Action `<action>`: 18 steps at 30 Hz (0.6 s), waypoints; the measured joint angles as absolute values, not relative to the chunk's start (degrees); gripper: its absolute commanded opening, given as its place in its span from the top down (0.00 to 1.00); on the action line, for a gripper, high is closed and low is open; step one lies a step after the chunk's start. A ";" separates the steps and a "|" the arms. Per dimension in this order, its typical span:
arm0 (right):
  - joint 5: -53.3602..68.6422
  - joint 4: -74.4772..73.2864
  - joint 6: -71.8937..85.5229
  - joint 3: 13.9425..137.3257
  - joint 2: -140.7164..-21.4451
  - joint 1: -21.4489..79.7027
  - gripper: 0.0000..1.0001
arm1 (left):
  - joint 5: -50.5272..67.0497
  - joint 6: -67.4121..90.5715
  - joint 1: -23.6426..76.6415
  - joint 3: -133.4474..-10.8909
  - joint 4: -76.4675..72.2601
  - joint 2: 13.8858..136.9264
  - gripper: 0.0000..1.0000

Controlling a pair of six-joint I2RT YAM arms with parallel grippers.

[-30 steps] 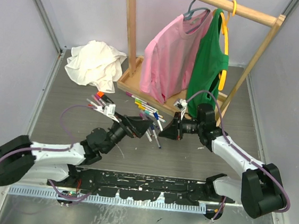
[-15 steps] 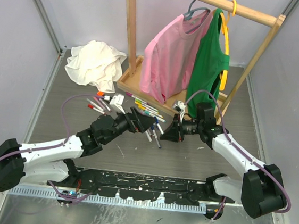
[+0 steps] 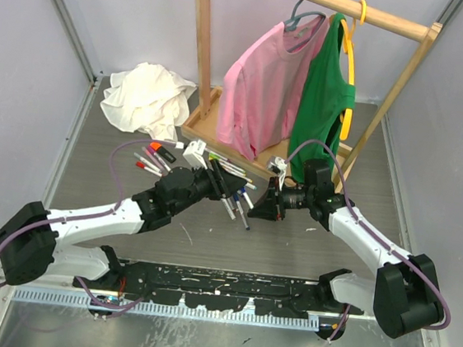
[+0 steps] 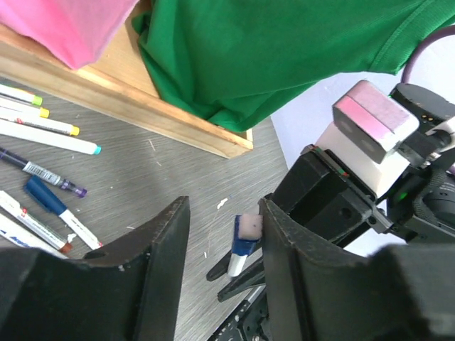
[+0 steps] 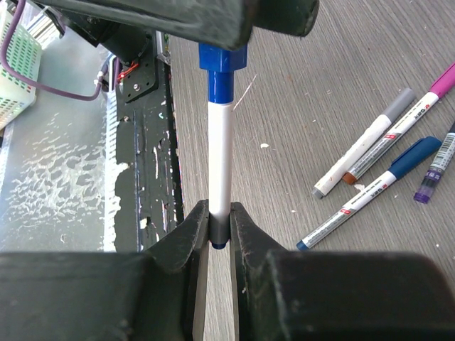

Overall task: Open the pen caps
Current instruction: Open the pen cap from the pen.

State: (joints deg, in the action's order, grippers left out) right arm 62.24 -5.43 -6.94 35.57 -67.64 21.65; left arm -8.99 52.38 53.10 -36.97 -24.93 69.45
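Note:
My right gripper (image 5: 220, 213) is shut on the lower end of a white pen (image 5: 220, 156) and holds it above the table. The pen's blue cap (image 5: 222, 71) points toward my left gripper (image 4: 224, 213). That gripper's jaws straddle the cap (image 4: 244, 238): it rests against the right finger (image 4: 284, 234), with a gap to the left finger, so nothing is clamped. In the top view the two grippers meet mid-table, left (image 3: 228, 191) facing right (image 3: 254, 209). More capped pens (image 3: 230, 170) lie on the table behind them.
A second cluster of pens (image 3: 152, 157) lies at the left. A wooden clothes rack (image 3: 201, 54) with a pink shirt (image 3: 265, 86) and a green shirt (image 3: 327, 92) stands behind. A crumpled white cloth (image 3: 147, 97) is at the back left.
My left arm has swung forward and right to the pen in the right gripper. Its jaws have narrowed around the blue cap. The right gripper has kept its hold and barely moved.

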 measured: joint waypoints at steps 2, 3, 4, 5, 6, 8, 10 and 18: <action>62.22 -5.50 -6.98 35.57 -67.64 21.63 0.99 | -8.95 52.86 53.10 -36.97 -24.51 69.89 0.60; 62.15 -5.61 -6.98 35.57 -67.66 21.63 0.99 | -8.84 53.08 53.08 -36.97 -24.40 70.02 0.62; 62.11 -5.69 -6.98 35.57 -67.66 21.63 0.99 | -8.71 53.21 53.08 -36.99 -24.38 70.06 0.63; 62.06 -5.72 -7.01 35.57 -67.66 21.63 0.99 | -8.60 53.28 53.08 -37.04 -24.34 70.06 0.65; 62.06 -5.72 -7.01 35.57 -67.66 21.63 0.99 | -8.49 53.36 53.08 -37.17 -24.34 70.06 0.67; 62.06 -5.72 -7.03 35.57 -67.66 21.65 0.99 | -8.19 53.43 53.08 -37.39 -24.32 70.06 0.74; 62.04 -5.78 -7.03 35.57 -67.66 21.63 0.99 | -7.86 53.49 53.08 -37.41 -24.43 70.19 0.83; 61.32 -7.20 -7.25 35.57 -68.01 21.63 0.52 | -4.86 53.15 52.66 -37.85 -25.10 71.99 1.00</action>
State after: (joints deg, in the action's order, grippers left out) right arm 61.32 -7.20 -7.25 35.57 -68.01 21.63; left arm -4.86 53.15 52.66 -37.85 -25.10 71.99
